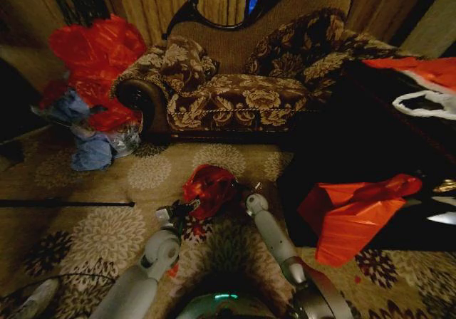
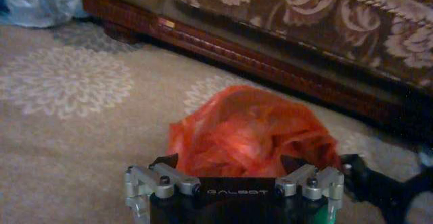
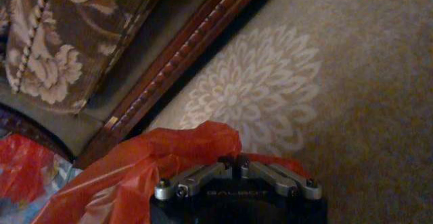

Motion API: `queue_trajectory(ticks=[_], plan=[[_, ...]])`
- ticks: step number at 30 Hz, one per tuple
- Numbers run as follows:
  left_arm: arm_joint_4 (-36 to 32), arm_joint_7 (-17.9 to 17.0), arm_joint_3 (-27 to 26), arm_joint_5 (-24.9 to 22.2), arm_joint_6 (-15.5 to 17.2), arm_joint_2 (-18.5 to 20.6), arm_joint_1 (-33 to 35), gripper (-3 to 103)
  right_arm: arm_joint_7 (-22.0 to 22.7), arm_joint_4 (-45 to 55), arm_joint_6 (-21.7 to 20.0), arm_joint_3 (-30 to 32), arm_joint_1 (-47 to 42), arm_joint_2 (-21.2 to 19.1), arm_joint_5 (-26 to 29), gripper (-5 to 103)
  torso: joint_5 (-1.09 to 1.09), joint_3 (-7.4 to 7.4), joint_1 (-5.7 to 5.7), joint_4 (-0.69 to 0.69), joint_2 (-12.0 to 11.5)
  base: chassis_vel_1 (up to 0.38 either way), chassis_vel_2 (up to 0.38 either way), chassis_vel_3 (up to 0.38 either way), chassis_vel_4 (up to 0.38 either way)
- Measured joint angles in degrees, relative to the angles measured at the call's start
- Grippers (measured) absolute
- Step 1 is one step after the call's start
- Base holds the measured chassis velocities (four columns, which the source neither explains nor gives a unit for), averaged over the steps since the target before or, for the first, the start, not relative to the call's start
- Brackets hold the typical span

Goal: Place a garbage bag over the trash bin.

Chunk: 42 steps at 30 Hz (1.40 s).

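The garbage bag (image 1: 209,189), glossy crinkled red plastic, stands in a domed heap on the patterned carpet in front of the sofa. The trash bin is hidden. My left gripper (image 1: 182,211) is at the bag's near left side. In the left wrist view its fingers (image 2: 166,161) stand wide apart with the garbage bag (image 2: 250,133) bulging between them, so the left gripper (image 2: 228,162) is open. My right gripper (image 1: 249,192) is at the bag's right edge. In the right wrist view the right gripper (image 3: 234,161) is shut on a fold of the garbage bag (image 3: 182,148).
A floral sofa (image 1: 242,91) with a wooden base (image 2: 271,62) runs just beyond the bag. Bulging red sacks (image 1: 96,48) and blue bags (image 1: 92,152) lie at the left. A dark table (image 1: 370,141) with a red-orange sheet (image 1: 356,216) stands at the right. A black rod (image 1: 64,204) lies on the carpet.
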Motion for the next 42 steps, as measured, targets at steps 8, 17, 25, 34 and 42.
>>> queue_trajectory(ticks=[8, 17, 25, 34, 42], plan=[[-2.9, -3.0, 2.5, -7.6, 3.4, 1.6, -5.0, 100, -2.9, 6.1, 0.8, -2.1, -4.6, -4.2, -7.7, 24, 0.01, -0.01, 0.0, -0.02, 0.0, 0.0, 0.0, 0.0, 0.0], [1.5, -0.8, 5.8, -6.6, 6.4, 3.7, -15.0, 100, -2.9, 10.8, 5.2, -4.3, -6.7, -9.6, -19.6, 61, 0.0, 0.0, -0.01, -0.01, 0.0, 0.0, 0.0, 0.0, 0.0], [9.7, -1.8, 10.6, -8.3, 6.7, 1.5, -22.4, 88, 1.9, 19.6, 5.3, -6.0, -10.3, -15.4, -16.5, 89, 0.04, 0.0, 0.0, -0.01, 0.0, 0.0, 0.0, 0.0, 0.0], [21.9, -4.1, 15.1, -10.3, 7.5, -4.3, -30.2, 62, 7.2, 33.2, 3.8, -5.4, -17.3, -23.9, -9.5, 100, 0.02, 0.0, 0.0, -0.02, 0.0, 0.0, 0.0, 0.0, 0.0], [31.9, -4.8, 16.0, -10.4, 8.0, -7.8, -34.6, 43, 8.9, 38.4, 2.9, -2.3, -21.2, -28.2, -5.8, 100, 0.02, 0.0, 0.0, -0.01, 0.0, 0.0, 0.0, 0.0, 0.0]])
